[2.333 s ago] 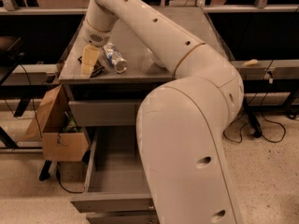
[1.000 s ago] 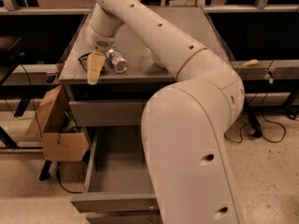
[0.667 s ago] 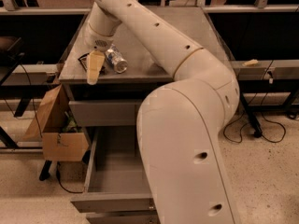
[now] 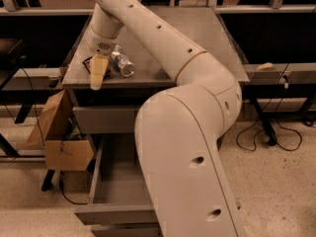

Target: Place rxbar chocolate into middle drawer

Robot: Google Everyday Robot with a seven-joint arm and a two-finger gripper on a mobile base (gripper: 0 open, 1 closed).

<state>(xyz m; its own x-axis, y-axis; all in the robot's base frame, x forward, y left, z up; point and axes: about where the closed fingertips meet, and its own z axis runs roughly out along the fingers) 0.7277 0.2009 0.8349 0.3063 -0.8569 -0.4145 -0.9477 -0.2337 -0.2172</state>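
Gripper [image 4: 98, 75] had dipped slightly, then held. Its grip state could not be told. The rxbar chocolate [image 4: 89, 62] lay just behind it, undelivered, while the middle drawer [image 4: 116, 214] below stood open.

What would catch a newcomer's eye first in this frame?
The bulky cream arm fills the foreground and reaches over to the grey table, where its gripper hangs at the front left edge. Close by the gripper are the black rxbar chocolate and a clear plastic bottle on its side. Below the table the middle drawer stands pulled open, with a cardboard box to its left.
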